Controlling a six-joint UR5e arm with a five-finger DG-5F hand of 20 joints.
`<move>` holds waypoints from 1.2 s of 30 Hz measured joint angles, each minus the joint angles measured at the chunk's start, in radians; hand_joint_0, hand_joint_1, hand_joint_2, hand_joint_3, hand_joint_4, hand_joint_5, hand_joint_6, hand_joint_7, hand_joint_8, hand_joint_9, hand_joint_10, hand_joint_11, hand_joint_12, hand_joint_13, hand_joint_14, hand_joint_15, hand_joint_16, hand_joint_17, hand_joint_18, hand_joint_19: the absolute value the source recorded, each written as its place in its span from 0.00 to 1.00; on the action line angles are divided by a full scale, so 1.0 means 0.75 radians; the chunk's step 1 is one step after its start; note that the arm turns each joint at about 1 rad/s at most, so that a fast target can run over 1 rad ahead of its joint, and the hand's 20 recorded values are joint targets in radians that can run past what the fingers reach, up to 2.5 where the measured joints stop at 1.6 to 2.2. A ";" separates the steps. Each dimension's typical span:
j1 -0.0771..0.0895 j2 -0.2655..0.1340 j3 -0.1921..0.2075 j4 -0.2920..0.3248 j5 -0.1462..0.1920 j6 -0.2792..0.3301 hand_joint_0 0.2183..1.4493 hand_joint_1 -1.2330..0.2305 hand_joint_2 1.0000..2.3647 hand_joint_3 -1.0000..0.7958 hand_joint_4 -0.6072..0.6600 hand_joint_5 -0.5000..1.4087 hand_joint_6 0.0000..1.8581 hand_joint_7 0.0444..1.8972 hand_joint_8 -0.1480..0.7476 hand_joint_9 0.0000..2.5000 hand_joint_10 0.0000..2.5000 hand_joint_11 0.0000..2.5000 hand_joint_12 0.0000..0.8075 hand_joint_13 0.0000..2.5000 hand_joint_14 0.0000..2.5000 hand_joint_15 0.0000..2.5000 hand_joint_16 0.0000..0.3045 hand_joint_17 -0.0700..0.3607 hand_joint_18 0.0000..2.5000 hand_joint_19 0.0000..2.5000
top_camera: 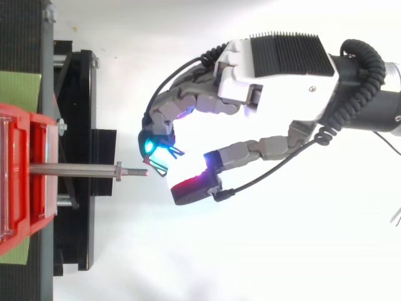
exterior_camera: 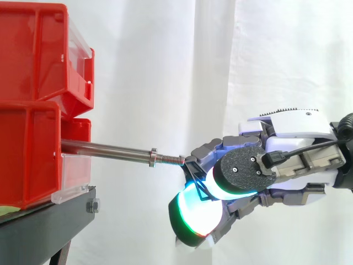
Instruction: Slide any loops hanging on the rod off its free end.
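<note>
A steel rod [exterior_camera: 110,149] [top_camera: 75,169] sticks out level from the red bins [exterior_camera: 33,110], with a nut [exterior_camera: 153,157] before its threaded free end. A thin black wire loop [exterior_camera: 193,168] [top_camera: 160,167] sits right at the rod's tip; whether it still touches the thread I cannot tell. My hand [exterior_camera: 298,149] [top_camera: 282,69] comes in from the right with its fingers curled, and glowing fingertips [top_camera: 150,145] pinch the loop. The thumb's pad [top_camera: 191,188] glows red just beyond the rod's end. No other loop hangs on the rod.
Stacked red bins [top_camera: 19,169] rest on a black stand [exterior_camera: 44,226] [top_camera: 78,125] at the left. A white curtain hangs behind. Open space lies to the right of the rod's tip, around my hand.
</note>
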 measured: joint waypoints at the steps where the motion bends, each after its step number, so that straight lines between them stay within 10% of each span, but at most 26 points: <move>1: -0.001 0.009 -0.007 -0.009 0.002 0.000 0.30 0.41 0.02 0.47 0.52 0.16 0.46 0.52 0.45 0.28 0.01 0.16 0.32 0.27 0.00 0.03 0.11 0.34 0.25 0.11; 13: 0.017 0.135 -0.165 -0.020 0.162 0.023 0.30 0.37 0.02 0.45 0.51 0.15 0.46 0.50 0.44 0.28 0.01 0.16 0.32 0.27 0.00 0.03 0.11 0.34 0.25 0.12; 36: 0.054 0.197 -0.176 -0.181 0.332 0.269 0.32 0.34 0.01 0.40 0.49 0.15 0.46 0.49 0.44 0.28 0.01 0.16 0.32 0.27 0.00 0.03 0.11 0.34 0.25 0.12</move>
